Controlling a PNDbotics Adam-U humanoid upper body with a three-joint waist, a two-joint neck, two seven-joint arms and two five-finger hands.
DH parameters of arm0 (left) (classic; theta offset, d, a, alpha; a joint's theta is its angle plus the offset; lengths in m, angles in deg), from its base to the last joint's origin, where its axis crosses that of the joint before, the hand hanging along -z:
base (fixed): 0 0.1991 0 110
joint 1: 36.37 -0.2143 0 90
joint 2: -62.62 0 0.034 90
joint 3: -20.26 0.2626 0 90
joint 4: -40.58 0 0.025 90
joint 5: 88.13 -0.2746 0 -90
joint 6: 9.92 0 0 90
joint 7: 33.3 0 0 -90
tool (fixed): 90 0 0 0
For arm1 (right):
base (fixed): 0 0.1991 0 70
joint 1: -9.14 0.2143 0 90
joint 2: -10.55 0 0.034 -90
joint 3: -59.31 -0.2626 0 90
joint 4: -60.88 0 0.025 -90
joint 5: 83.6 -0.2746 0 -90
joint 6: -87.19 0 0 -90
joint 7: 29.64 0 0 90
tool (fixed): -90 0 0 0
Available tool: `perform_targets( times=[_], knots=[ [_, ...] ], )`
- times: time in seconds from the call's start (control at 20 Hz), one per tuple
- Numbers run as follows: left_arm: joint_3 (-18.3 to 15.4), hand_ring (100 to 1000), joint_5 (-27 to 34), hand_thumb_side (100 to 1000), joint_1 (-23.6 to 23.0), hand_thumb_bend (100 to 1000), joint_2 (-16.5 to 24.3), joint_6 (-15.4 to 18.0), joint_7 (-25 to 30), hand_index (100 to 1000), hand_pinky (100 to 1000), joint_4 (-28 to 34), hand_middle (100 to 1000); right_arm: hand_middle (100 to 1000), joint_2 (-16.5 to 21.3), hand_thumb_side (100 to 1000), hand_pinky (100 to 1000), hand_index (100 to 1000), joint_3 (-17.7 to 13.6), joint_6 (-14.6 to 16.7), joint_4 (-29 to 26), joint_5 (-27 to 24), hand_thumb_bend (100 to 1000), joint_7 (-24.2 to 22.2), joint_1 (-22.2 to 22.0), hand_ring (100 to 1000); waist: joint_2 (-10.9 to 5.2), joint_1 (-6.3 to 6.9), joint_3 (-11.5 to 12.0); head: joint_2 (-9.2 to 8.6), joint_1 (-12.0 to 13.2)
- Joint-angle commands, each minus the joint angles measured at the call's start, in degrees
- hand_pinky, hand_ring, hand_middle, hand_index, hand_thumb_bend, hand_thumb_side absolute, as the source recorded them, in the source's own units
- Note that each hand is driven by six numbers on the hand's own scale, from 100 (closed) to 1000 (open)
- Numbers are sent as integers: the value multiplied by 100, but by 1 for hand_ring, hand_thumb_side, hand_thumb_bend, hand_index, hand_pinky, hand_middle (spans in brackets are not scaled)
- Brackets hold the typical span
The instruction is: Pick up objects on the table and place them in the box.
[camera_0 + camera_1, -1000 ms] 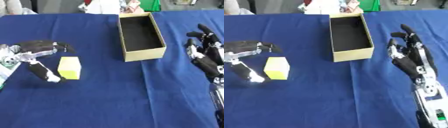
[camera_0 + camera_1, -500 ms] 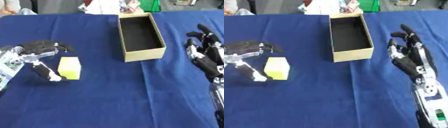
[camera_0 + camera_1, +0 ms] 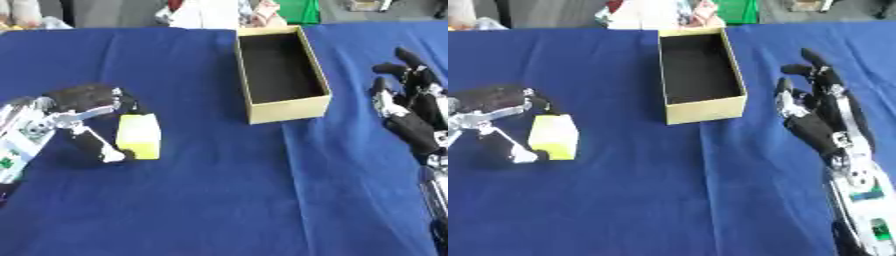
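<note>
A yellow block (image 3: 140,136) lies on the blue tablecloth at the left. My left hand (image 3: 80,107) reaches in from the left edge; its fingers (image 3: 87,94) arch over the block's far end and its thumb (image 3: 98,147) lies against the block's near left side. The block still rests on the cloth. An open tan cardboard box (image 3: 290,107) with a dark inside stands at the middle back, nothing in it. My right hand (image 3: 820,122) stands open at the right, fingers spread and pointing up, well away from the box.
The blue tablecloth (image 3: 227,190) covers the whole table. Beyond its far edge lie white, red and green things (image 3: 254,11). Open cloth stretches between the block and the box.
My left hand has moved in to the right, and its fingers and thumb have closed around the yellow block. The right hand has stayed where it was.
</note>
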Motion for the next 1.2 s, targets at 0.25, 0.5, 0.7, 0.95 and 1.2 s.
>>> perform_targets(
  times=[0.25, 0.5, 0.7, 0.95, 1.2],
  knots=[
    [-350, 704, 498, 248, 260, 363, 160, -240, -231, 766, 790, 487, 430, 736, 75, 263, 768, 968, -14, 8, -65, -9, 100, -11, 35, 1000, -114, 5, 2, -21, -17],
    [-464, 697, 743, 231, 757, 339, -17, -443, -342, 777, 784, 386, 429, 736, 69, 265, 768, 968, 11, 9, -70, -25, 100, -31, 27, 1000, -134, 4, -22, -20, -10],
    [-444, 696, 668, 223, 1342, 333, -410, -454, -450, 781, 781, -62, 434, 736, 50, 267, 768, 968, 68, 7, -71, -47, 100, -85, 28, 1000, -147, 6, -98, -10, 35],
    [-419, 699, 319, 224, 2045, 358, -1014, -332, -664, 779, 780, -766, 438, 736, 32, 263, 768, 968, 160, 5, -77, -79, 100, -179, 44, 1000, -150, 2, -241, -27, 115],
    [-496, 702, -147, 219, 2497, 347, -1622, -181, -977, 786, 780, -1506, 453, 736, 10, 266, 768, 969, 280, -2, -85, -120, 100, -300, 78, 1000, -141, 9, -430, -66, 241]
  ],
)
